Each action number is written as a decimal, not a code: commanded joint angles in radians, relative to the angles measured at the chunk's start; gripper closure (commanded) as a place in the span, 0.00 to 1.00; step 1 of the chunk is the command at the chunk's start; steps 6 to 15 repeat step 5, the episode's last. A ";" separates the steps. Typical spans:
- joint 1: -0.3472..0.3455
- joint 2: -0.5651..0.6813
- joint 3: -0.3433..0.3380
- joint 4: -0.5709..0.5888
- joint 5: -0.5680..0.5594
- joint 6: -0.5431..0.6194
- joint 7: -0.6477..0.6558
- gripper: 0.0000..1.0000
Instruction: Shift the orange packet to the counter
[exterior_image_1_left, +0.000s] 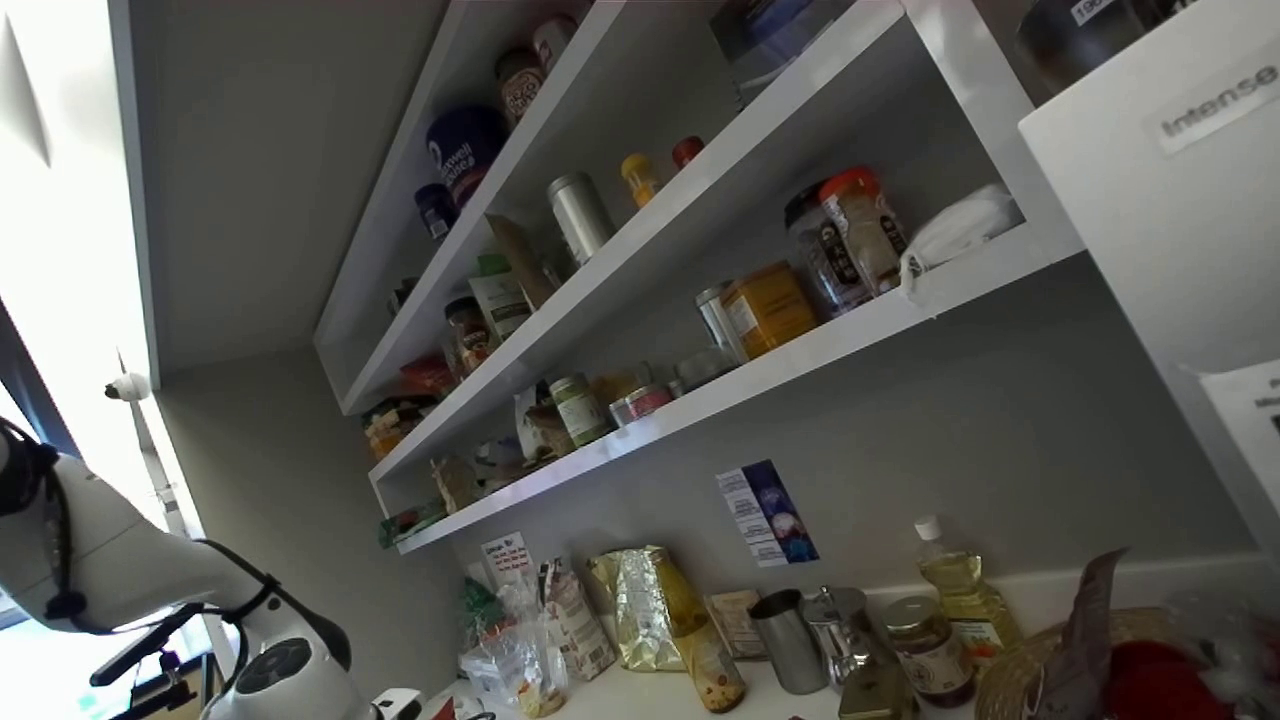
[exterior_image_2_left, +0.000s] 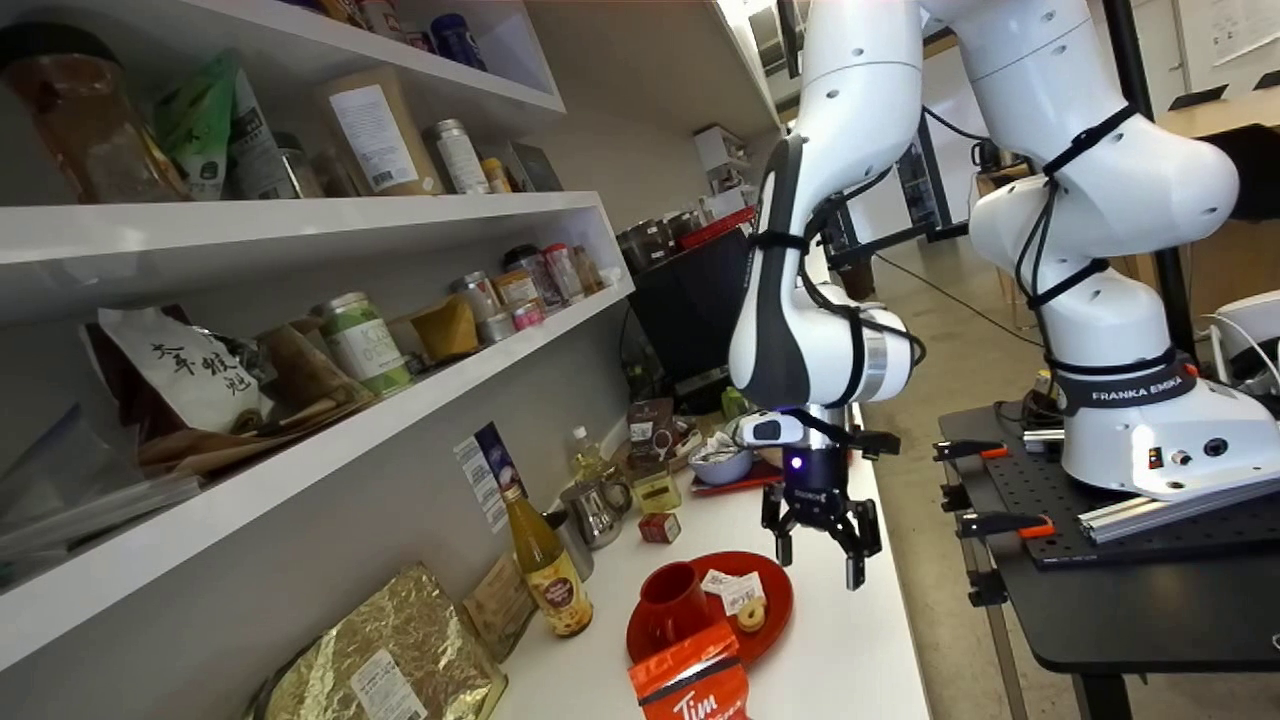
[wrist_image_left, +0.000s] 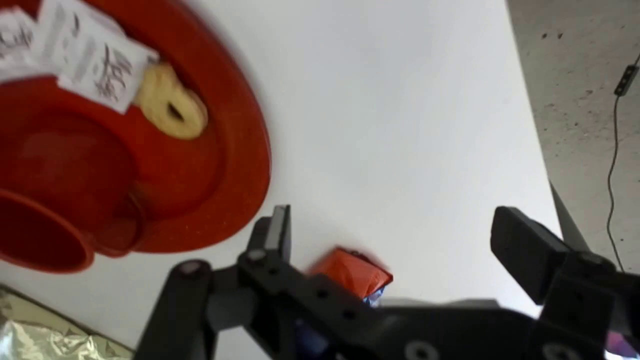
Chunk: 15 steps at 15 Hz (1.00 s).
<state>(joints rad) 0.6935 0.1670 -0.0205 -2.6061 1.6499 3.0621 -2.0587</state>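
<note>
The orange packet (exterior_image_2_left: 697, 682) is a red-orange bag with white lettering, at the bottom edge of an exterior view beside the red plate; its lower part is cut off there. In the wrist view the packet (wrist_image_left: 356, 274) shows as a crinkled red-orange top, partly hidden behind the gripper's left finger linkage. The counter (exterior_image_2_left: 840, 650) is the long pale worktop, also in the wrist view (wrist_image_left: 390, 125). My gripper (exterior_image_2_left: 820, 568) is open and empty above the counter, beside the plate. In the wrist view the gripper's jaws (wrist_image_left: 392, 225) are wide apart with nothing between the tips.
A red plate (exterior_image_2_left: 780, 600) holds a red mug (exterior_image_2_left: 672, 600), paper sachets and a ring biscuit (exterior_image_2_left: 750, 613). A yellow bottle (exterior_image_2_left: 555, 580) and gold foil bag (exterior_image_2_left: 400, 650) stand along the wall. White shelves (exterior_image_1_left: 740, 385) overhang the counter's back. Its front edge drops to the floor.
</note>
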 joint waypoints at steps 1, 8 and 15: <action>-0.153 -0.137 0.065 -0.189 -0.270 -0.002 0.230 0.00; -0.158 -0.082 0.005 -0.161 -0.327 -0.007 0.233 0.00; -0.158 -0.082 0.005 -0.161 -0.327 -0.007 0.233 0.00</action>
